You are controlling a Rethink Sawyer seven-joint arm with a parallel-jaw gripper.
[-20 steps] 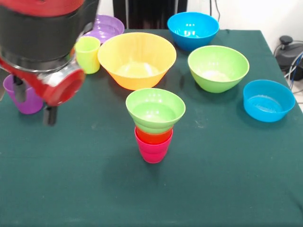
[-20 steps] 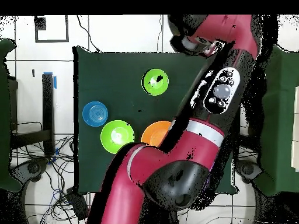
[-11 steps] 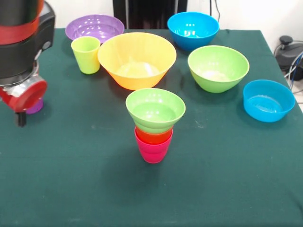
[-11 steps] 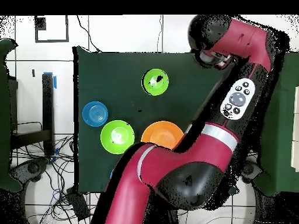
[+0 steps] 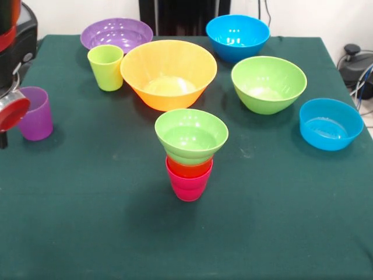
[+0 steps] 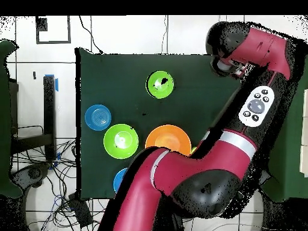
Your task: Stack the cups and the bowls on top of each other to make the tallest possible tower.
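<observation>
The tower stands mid-table: a red-pink cup [image 5: 188,186] lowest, an orange cup [image 5: 188,170] nested in it, and a small lime green bowl [image 5: 191,136] on top; from overhead the tower [image 6: 160,84] shows as a green disc. A purple cup [image 5: 35,114] stands upright at the left, and a lime green cup [image 5: 106,67] stands behind it. The arm's end with the gripper [image 5: 3,137] hangs at the left edge, just left of the purple cup and mostly cut off. In the overhead view the wrist [image 6: 231,49] is at the cloth's top right corner.
A big orange-yellow bowl [image 5: 168,73], a purple bowl [image 5: 116,33], a blue bowl [image 5: 237,36] and a lime green bowl [image 5: 268,83] stand behind the tower. Another blue bowl [image 5: 330,123] sits at the right. The arm [image 6: 198,180] hides the overhead view's lower right.
In the front view the arm has swung left toward the picture's edge and uncovered the purple cup, which stays on the table. The tower and bowls have not moved.
</observation>
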